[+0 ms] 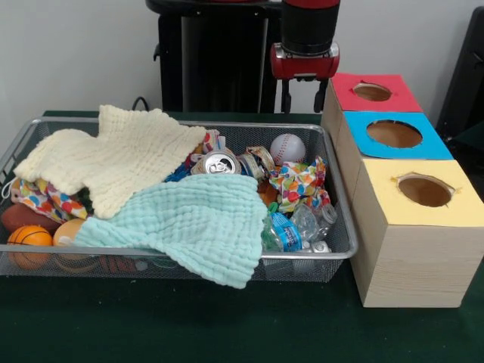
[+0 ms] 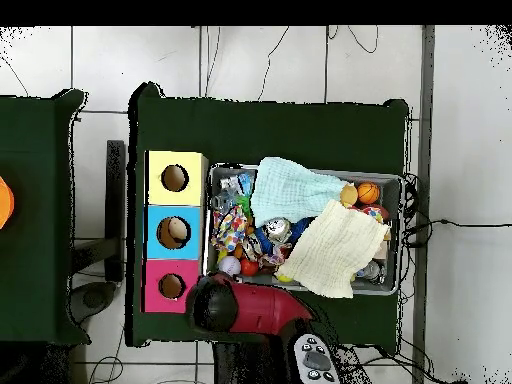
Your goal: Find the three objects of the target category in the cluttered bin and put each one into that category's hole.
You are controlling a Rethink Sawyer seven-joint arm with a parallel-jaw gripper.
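Gripper (image 1: 305, 94) hangs behind the bin (image 1: 342, 249), empty; it's wide open. I see two dotted cloths (image 1: 301, 184) among the clutter, none near the yellow hole (image 1: 425, 190) yet.

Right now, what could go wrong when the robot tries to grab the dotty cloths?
The mint-green cloth and cream cloth lie over much of the bin, so dotted pieces could stay hidden. The dotted piece by the baseball sits among cans and a bottle, so the gripper might snag those instead.
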